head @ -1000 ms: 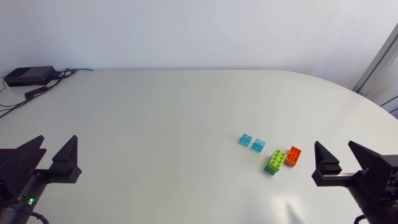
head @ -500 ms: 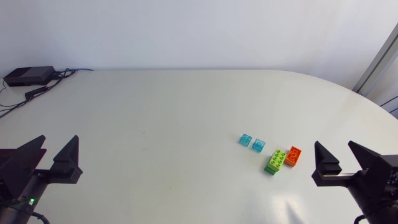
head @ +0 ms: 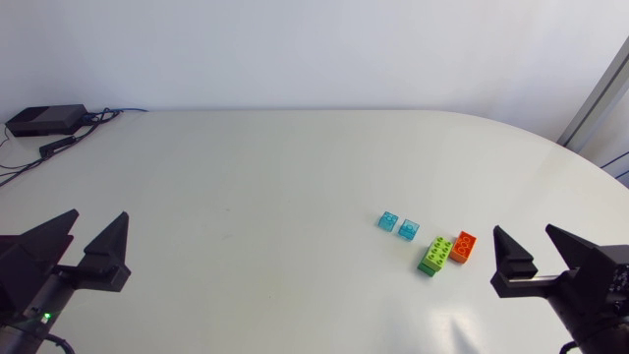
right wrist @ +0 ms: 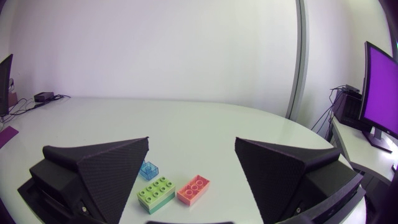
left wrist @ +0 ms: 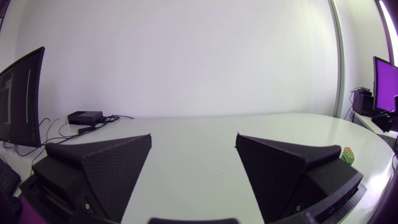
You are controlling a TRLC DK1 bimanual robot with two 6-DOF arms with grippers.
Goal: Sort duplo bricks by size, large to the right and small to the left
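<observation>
The left gripper (head: 98,216) and right gripper (head: 523,232) stand open and empty at the tabletop's (head: 246,177) near edge. Two blue bricks (head: 388,220), two stacked green bricks (head: 435,256) and an orange brick (head: 463,247) lie toward its right edge.

We find no text, label, number or sign that can be read in any view. The duplo bricks (head: 435,256) show us only bare studs and a hollow underside. The surface (head: 246,177) carries no legible print.
</observation>
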